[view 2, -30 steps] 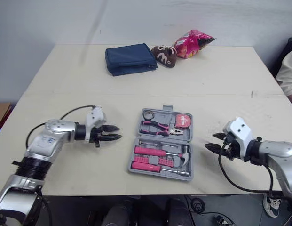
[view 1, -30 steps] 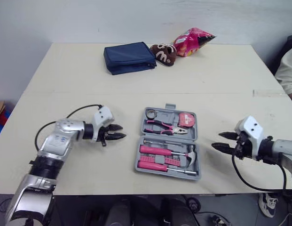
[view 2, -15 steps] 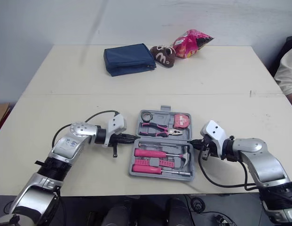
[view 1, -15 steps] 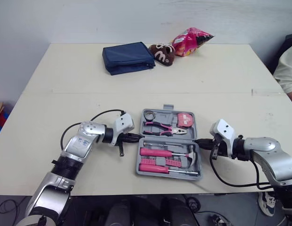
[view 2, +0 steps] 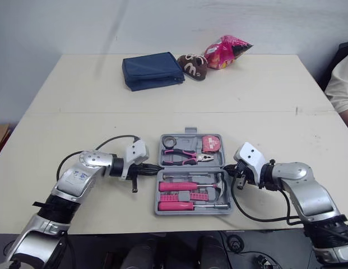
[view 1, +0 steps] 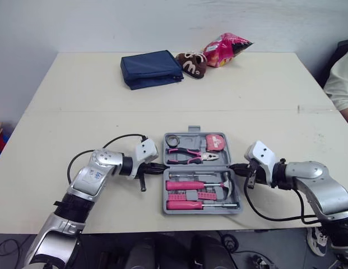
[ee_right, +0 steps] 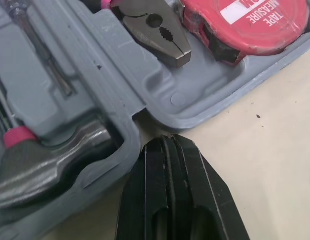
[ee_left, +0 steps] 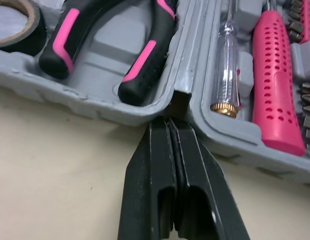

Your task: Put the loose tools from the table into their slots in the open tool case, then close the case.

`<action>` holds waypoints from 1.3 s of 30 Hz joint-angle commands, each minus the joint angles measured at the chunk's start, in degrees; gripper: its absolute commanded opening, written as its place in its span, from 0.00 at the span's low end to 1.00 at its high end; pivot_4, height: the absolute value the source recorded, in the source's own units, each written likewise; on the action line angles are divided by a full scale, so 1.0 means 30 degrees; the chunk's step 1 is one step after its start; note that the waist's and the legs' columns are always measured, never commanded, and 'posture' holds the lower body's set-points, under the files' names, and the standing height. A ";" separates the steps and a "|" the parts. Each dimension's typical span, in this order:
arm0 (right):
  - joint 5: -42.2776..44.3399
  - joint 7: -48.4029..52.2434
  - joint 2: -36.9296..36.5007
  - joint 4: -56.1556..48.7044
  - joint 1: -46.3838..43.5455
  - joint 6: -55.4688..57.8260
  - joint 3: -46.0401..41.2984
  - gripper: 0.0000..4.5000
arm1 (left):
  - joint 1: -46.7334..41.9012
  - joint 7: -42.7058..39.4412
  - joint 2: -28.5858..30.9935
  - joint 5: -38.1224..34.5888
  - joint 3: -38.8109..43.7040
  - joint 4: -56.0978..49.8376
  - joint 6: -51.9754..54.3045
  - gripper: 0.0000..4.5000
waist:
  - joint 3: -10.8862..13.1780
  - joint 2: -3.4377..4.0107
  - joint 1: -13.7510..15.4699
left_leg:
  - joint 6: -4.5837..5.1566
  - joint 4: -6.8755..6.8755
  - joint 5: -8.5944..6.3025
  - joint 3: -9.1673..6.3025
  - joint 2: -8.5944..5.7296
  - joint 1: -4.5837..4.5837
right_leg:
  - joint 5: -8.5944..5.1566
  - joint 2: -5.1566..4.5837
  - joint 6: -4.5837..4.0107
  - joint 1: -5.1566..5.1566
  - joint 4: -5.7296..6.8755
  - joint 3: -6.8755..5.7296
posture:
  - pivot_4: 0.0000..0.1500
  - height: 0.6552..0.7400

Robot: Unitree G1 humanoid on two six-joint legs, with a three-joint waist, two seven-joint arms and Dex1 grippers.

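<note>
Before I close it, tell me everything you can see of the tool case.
The tool case is grey moulded plastic, lying open and flat on the table, its two halves joined along a hinge line, a latch tab on the far edge. The far half holds a tape roll, pliers and a red tape measure; the near half holds pink-handled drivers and a hammer. Both shut, the left end effector and right end effector point into the hinge notches at its two ends.

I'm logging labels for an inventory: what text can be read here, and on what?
"TAPE MEASURE": white label on the red tape measure in the tool case.
"m": on the brown snack bag.
Print on the pink snack bag: too small to read.
</note>
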 commanded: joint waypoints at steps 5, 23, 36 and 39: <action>0.3088 0.0223 -0.2208 -0.4357 0.1187 0.4614 -0.4046 0.33 | 0.0787 0.1409 0.2218 -0.3624 0.4665 -0.4311 0.8368 0.38 | 0.0035 0.0029 -0.0156 | -0.0013 -0.0019 0.0006 -0.0024 0.0021 -0.0001 | -0.0002 -0.0004 -0.0005 -0.0003 -0.0005 -0.0002 | 1.00 1.00; 0.4668 -0.9217 0.4188 -0.3062 -0.5267 1.6086 -0.3766 0.98 | -0.4333 1.0011 -0.5300 -0.4479 0.7033 -0.3282 1.9644 0.98 | 0.0042 0.0001 0.0223 | -0.0043 -0.0012 0.0036 -0.0080 -0.0026 -0.0077 | 0.0004 0.0077 0.0007 -0.0028 -0.0008 -0.0019 | 1.00 1.00; 0.4416 -1.0242 0.4878 -0.1746 -0.6005 1.6385 -0.3300 0.71 | -0.4345 1.0888 -0.5902 -0.5046 0.6711 -0.2973 1.9101 0.60 | 0.0042 0.0003 0.0149 | -0.0059 -0.0028 0.0045 -0.0054 -0.0024 -0.0094 | 0.0004 0.0122 0.0006 -0.0063 -0.0008 -0.0001 | 1.00 1.00; 0.4534 -1.0257 0.5009 -0.1803 -0.6004 1.6625 -0.3435 0.53 | -0.4159 1.0799 -0.5705 -0.5158 0.6197 -0.3145 1.8671 0.59 | 0.0042 0.0003 0.0114 | -0.0061 -0.0032 0.0044 -0.0054 -0.0022 -0.0095 | 0.0004 0.0124 0.0006 -0.0063 -0.0012 -0.0001 | 1.00 1.00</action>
